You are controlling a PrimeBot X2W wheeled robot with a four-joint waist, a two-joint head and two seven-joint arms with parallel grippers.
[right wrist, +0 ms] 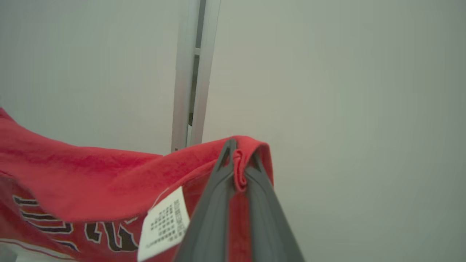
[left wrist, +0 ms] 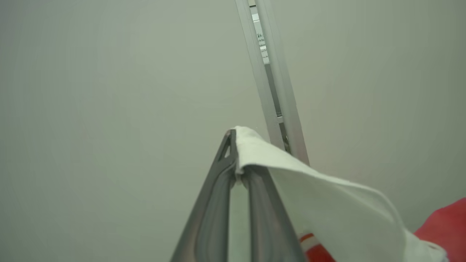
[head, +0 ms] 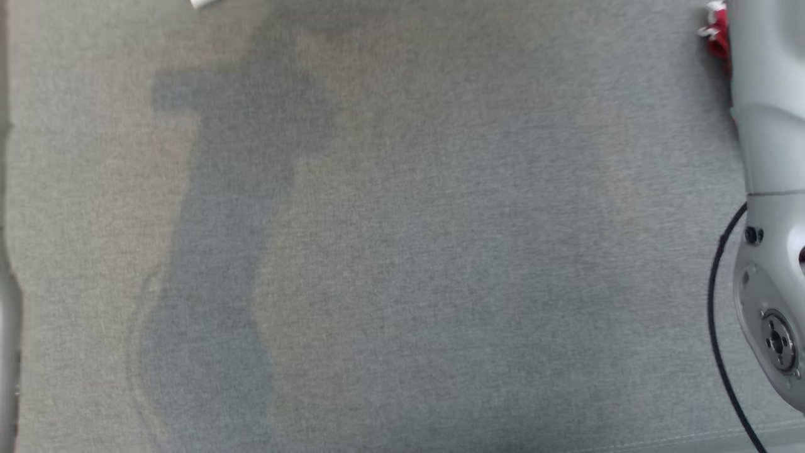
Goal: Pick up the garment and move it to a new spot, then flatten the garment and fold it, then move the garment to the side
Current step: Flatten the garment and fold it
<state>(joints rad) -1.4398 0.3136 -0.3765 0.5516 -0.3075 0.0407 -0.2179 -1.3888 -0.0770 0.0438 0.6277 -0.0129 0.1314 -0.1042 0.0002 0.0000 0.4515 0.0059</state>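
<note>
While its two long dark fingers lie pressed together at the tips, the left end effector (left wrist: 235, 153) clamps a white edge of the red-and-white fabric garment (left wrist: 327, 203). The white cloth folds over one finger and drapes down toward that view's lower right, where a red part of the same garment shows in the corner.

The right end effector (right wrist: 240, 160) is likewise closed, with a small roll of the garment's red cloth pinched between its fingers near the tips. From that pinch the red cloth hangs off to the right wrist view's left. It carries dark outlined lettering and a white printed label (right wrist: 164, 222) just beside the fingers. Both end effectors point toward a plain pale wall (right wrist: 346, 109) with a pale metal post (right wrist: 193, 72) rising behind their tips.

In the head view, the pale right forearm (head: 767, 157) reaches forward over the right side of the grey woven-cloth worktop (head: 402, 251), with a black cable (head: 717, 302) looping beside it. A red and white bit of the garment shows at the worktop's far right, just beside the forearm's far end; whether it touches the worktop I cannot tell. A small white scrap (head: 201, 3) sits at the worktop's far left edge, too little of it visible to identify. A soft arm-shaped shadow (head: 220, 251) lies across the worktop's left half.
</note>
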